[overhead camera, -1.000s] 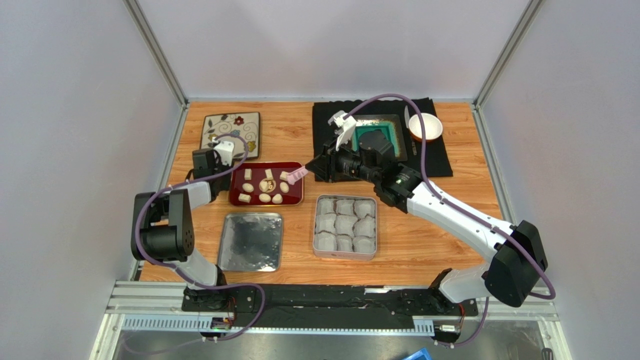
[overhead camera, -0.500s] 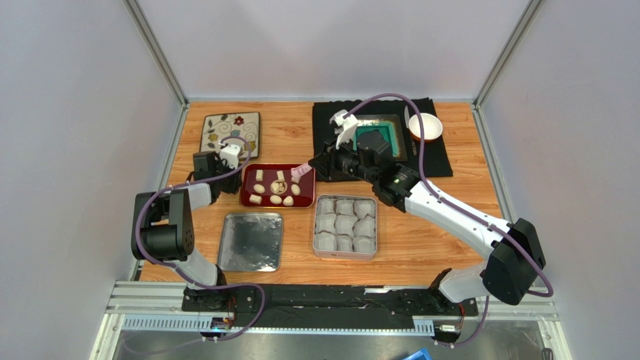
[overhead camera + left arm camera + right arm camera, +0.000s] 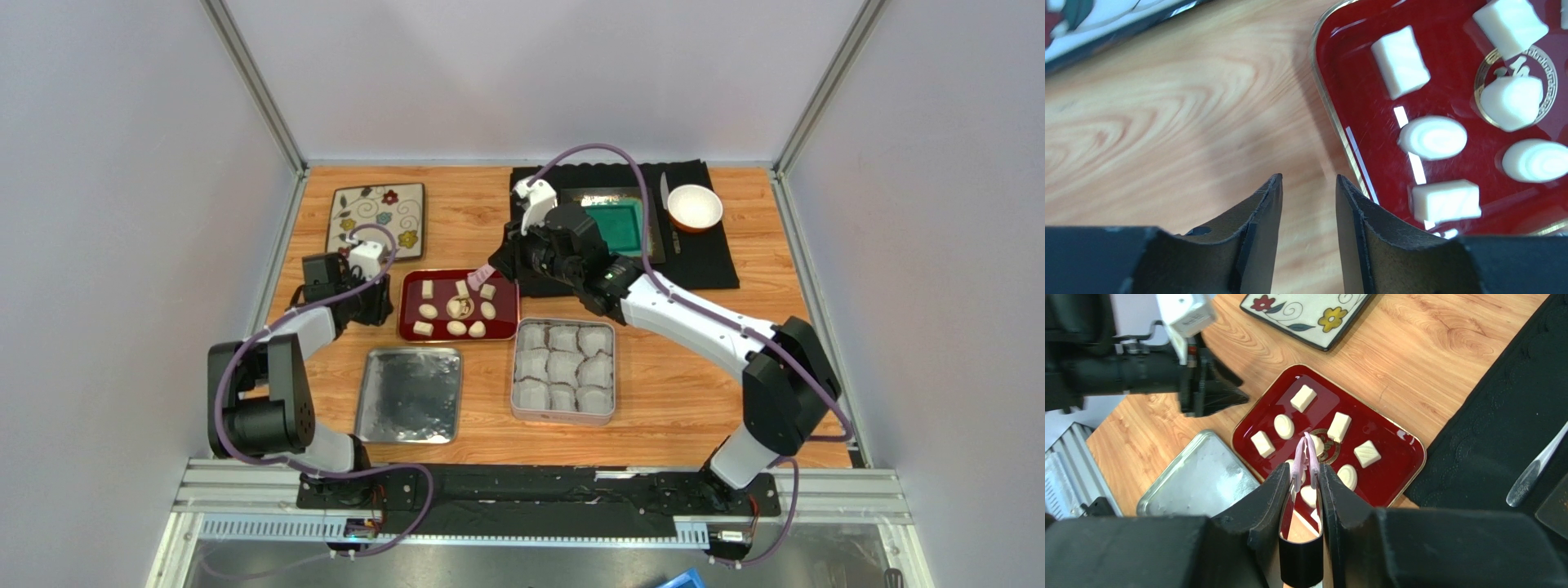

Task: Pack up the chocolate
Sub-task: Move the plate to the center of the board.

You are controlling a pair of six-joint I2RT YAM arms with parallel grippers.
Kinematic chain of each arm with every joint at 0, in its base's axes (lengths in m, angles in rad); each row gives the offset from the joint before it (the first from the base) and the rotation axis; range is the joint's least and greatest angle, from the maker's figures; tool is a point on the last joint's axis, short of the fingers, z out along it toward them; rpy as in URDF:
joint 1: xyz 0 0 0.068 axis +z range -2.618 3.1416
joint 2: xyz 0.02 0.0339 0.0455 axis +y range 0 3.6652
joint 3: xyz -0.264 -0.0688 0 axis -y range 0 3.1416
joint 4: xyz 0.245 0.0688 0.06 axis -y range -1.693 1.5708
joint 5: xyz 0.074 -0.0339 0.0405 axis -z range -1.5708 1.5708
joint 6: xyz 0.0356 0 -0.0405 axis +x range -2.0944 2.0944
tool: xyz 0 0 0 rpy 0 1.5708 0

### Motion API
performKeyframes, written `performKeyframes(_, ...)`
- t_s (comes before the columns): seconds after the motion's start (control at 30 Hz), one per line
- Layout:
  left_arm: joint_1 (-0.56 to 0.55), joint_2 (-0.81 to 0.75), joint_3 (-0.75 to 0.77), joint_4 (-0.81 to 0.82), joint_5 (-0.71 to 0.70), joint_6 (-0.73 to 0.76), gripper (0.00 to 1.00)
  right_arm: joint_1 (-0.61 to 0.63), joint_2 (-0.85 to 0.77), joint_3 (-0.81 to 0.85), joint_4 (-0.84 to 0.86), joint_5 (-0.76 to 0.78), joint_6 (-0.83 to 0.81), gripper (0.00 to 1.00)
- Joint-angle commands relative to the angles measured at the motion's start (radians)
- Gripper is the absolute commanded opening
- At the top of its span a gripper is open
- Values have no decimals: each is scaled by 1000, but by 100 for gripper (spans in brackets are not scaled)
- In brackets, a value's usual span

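Several small cream pieces of chocolate (image 3: 456,328) (image 3: 1339,425) (image 3: 1401,61) lie on the red tray (image 3: 406,306) (image 3: 1396,460) (image 3: 1364,110). My right gripper (image 3: 497,272) (image 3: 1303,468) is shut on black tongs (image 3: 1306,452) with pink tips, which hang closed well above the tray's back part. My left gripper (image 3: 377,299) (image 3: 1308,180) (image 3: 1229,395) is low over the wood just left of the tray's left rim. It is open, with nothing between its fingers.
A metal tin (image 3: 563,370) filled with white paper cups stands in front of the tray, and its lid (image 3: 410,393) (image 3: 1198,478) lies to the left of it. A flowered plate (image 3: 380,218) sits at back left. A black mat (image 3: 711,263) carries a green tray (image 3: 613,224) and bowl (image 3: 694,206).
The red tray has slid to the right, and my left gripper followed at its left rim. The right arm swung left and back, keeping the tongs over the tray.
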Motion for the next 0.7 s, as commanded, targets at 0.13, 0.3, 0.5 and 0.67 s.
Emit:
performKeyframes(0.13,135,-176,3,-255,132,-28,59,43,142,192,-17,69,-66,28)
performKeyframes(0.3,134,-237,-118,-220,201,-49,71,63,219,284,-40,98,-88,32)
performKeyframes(0.5,134,-240,-169,-180,238,-67,73,81,318,383,-49,108,-95,32)
performKeyframes(0.67,134,-275,-191,-145,230,-75,73,91,423,479,-66,118,-105,32)
